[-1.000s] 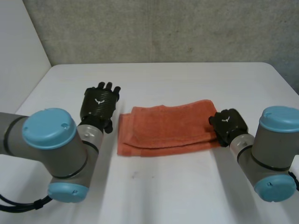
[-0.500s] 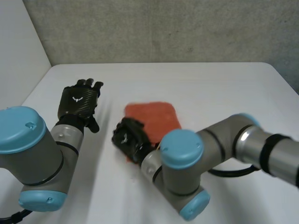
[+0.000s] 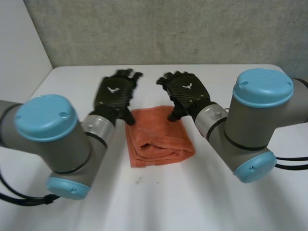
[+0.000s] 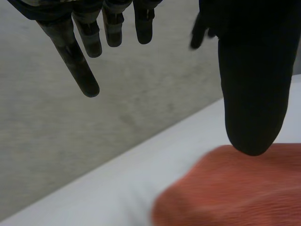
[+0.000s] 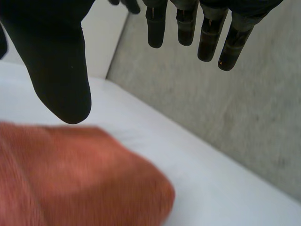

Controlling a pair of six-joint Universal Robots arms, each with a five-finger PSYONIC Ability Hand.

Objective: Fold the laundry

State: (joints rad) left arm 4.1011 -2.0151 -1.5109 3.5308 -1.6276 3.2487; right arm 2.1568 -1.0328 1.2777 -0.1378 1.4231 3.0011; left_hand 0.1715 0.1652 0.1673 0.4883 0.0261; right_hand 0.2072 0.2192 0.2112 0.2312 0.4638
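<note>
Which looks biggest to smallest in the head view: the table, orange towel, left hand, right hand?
1. white table
2. orange towel
3. left hand and right hand: about alike, so not ranked.

A white table (image 3: 159,207) set against a grey wall (image 3: 168,31).
The tabletop is matte with rounded far corners; the wall is rough and speckled, and a plain white panel (image 3: 19,53) stands at the left. Light is soft, even.

Open counter (image 3: 163,202) surrounds the folded orange towel (image 3: 159,139); the left hand (image 3: 114,94) and right hand (image 3: 185,91) crowd its far corners.
</note>
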